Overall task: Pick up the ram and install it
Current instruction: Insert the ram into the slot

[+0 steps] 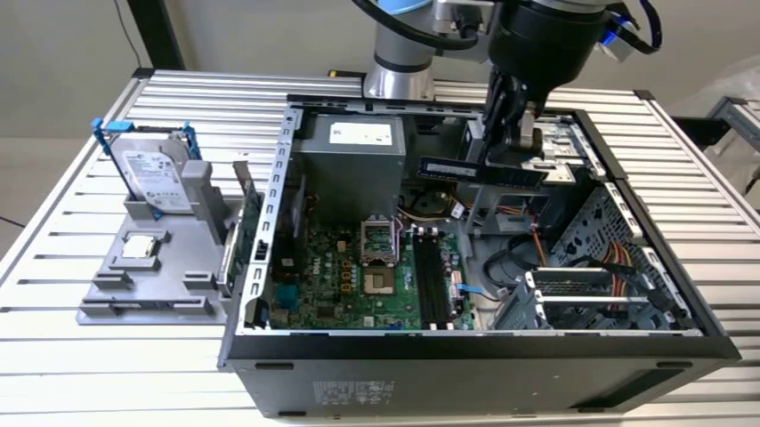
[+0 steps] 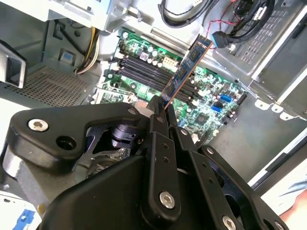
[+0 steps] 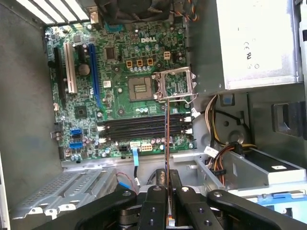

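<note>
Gripper (image 1: 513, 147) has its jaws clamped on the ram (image 1: 481, 171), holding it level in open air over the open case (image 1: 475, 378), clear of the walls. Down inside sit the motherboard (image 1: 338, 289) and its black slots (image 1: 430, 285). Gray tray (image 1: 142, 298) at the exterior view's left holds a hard drive (image 1: 157, 173) and a processor chip (image 1: 141, 247).

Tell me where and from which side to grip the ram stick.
Grip the ram across its two flat faces near the middle of its length, coming down over its upper long edge, as the gripper holds it now. The stick is thin and flat, so the jaws close best on the broad faces. That seems to leave the lower long edge free above the motherboard slots.
</note>
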You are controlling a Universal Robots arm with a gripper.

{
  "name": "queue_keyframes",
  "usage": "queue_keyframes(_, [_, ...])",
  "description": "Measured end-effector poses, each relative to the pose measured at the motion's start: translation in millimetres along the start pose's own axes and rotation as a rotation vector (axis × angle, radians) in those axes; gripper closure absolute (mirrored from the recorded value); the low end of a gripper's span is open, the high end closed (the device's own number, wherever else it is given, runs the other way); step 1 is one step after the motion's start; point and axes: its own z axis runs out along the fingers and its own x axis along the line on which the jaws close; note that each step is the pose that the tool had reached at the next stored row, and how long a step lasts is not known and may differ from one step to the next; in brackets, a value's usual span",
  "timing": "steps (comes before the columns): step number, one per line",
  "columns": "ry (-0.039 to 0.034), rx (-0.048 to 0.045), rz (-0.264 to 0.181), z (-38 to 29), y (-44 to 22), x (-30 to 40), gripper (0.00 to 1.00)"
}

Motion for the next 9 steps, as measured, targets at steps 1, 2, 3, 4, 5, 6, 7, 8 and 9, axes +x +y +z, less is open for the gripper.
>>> queue_keyframes(1, [-0.0002,0.0,0.008,0.0,0.0,0.0,1.0])
queue_keyframes(2, [-0.0003,0.0,0.017,0.0,0.0,0.0,1.0])
queue_keyframes(3, [-0.0005,0.0,0.025,-0.1,0.0,0.0,1.0])
queue_keyframes(4, [-0.0007,0.0001,0.034,0.0,0.0,0.0,1.0])
queue_keyframes(5, [-0.001,0.0001,0.043,0.0,0.0,0.0,1.0])
queue_keyframes(6, [-0.0012,0.0001,0.051,0.0,0.0,0.0,1.0])
queue_keyframes(7, [-0.0014,0.0002,0.059,0.0,0.0,0.0,1.0])
queue_keyframes(8, [-0.0016,0.0002,0.067,0.0,0.0,0.0,1.0])
queue_keyframes(9, [-0.0018,0.0002,0.076,0.0,0.0,0.0,1.0])
